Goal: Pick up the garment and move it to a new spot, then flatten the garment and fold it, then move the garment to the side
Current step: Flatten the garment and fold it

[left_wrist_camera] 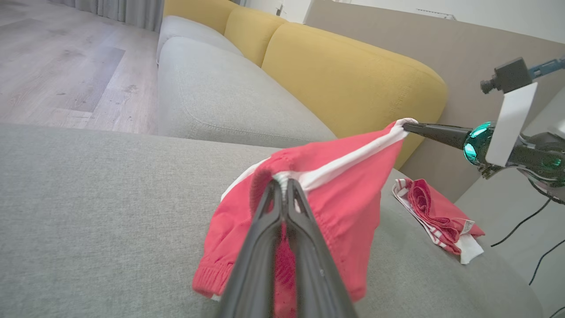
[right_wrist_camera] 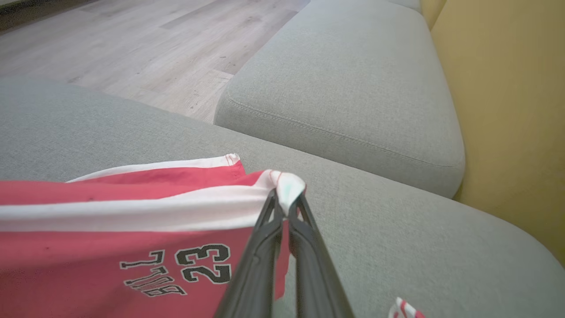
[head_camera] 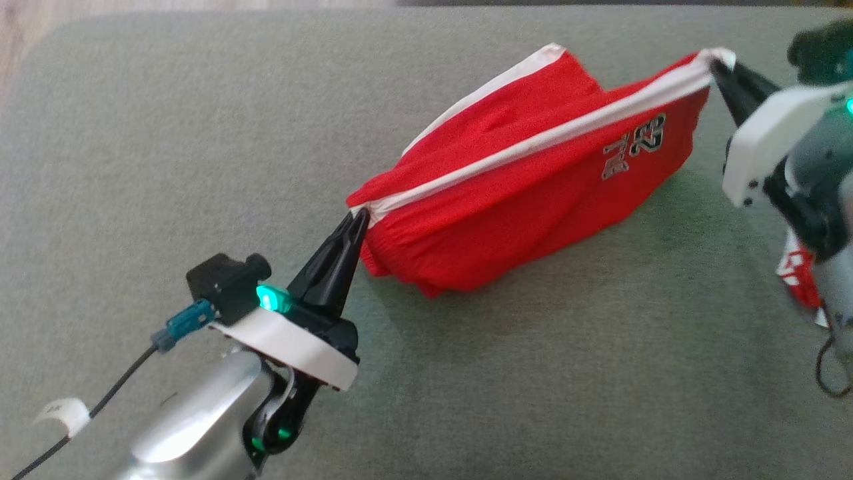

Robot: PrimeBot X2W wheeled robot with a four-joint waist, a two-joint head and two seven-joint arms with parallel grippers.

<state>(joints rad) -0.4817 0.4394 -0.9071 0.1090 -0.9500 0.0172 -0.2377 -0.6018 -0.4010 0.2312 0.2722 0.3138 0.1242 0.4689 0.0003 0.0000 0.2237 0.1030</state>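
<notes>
Shorts, red with a white stripe, hang stretched over the grey sofa seat. The left gripper pinches one end of the stripe, jaws tight on the cloth. The right gripper pinches the other end the same way.

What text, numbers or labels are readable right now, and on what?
"23": black print on the red shorts.
Letters beside it: upside down, perhaps "BULL"; unsure.
Cable tag: blurred, unreadable.
Label on the other garment: too small.
</notes>
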